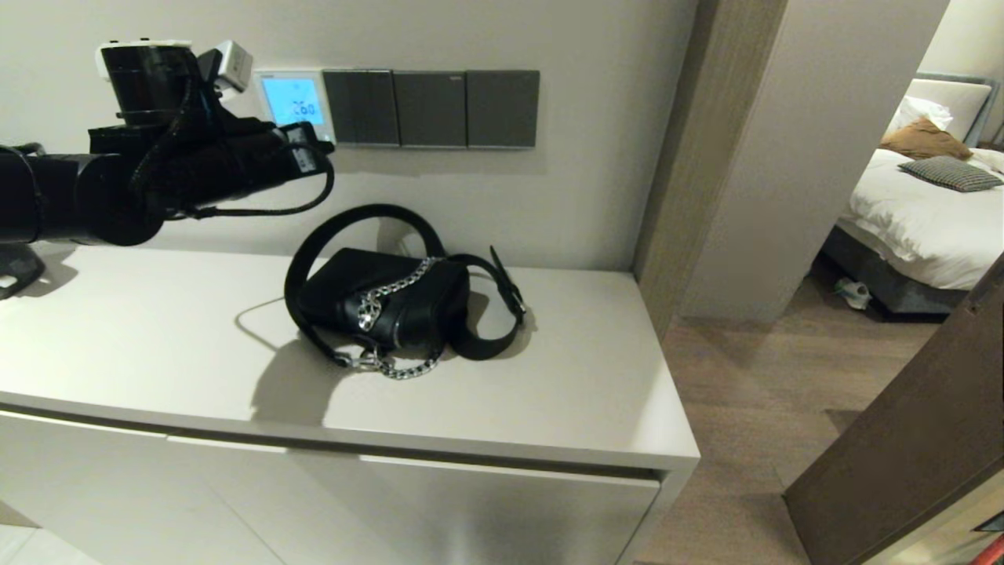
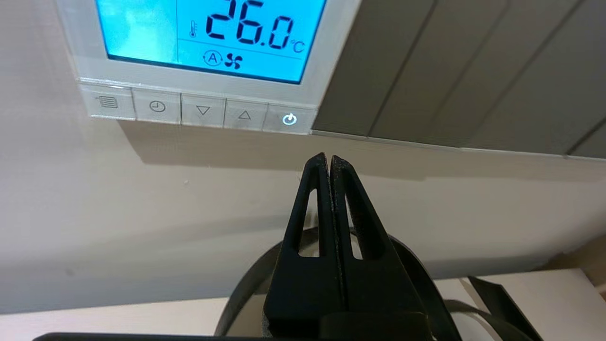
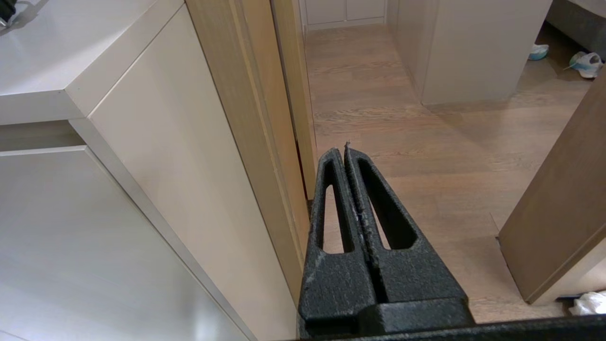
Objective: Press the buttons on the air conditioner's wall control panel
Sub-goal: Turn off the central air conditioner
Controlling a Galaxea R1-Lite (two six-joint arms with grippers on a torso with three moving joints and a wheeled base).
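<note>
The air conditioner's wall control panel (image 1: 292, 100) is a small white thermostat on the wall, its screen glowing blue with 26.0. In the left wrist view the panel (image 2: 326, 57) fills the top, with the row of buttons (image 2: 203, 111) under the screen; the power button (image 2: 289, 119) is lit. My left gripper (image 2: 328, 157) is shut and empty. Its tips point at the bare wall just below the power button, apart from it. In the head view the left gripper (image 1: 321, 145) sits at the panel's lower right corner. My right gripper (image 3: 345, 150) is shut and empty, low beside the cabinet, over the floor.
Three dark grey switch plates (image 1: 430, 108) adjoin the panel on its right. A black handbag (image 1: 388, 302) with a chain and a looped strap lies on the white cabinet top (image 1: 157, 345) below the panel. A wooden door frame (image 1: 674, 157) stands to the right.
</note>
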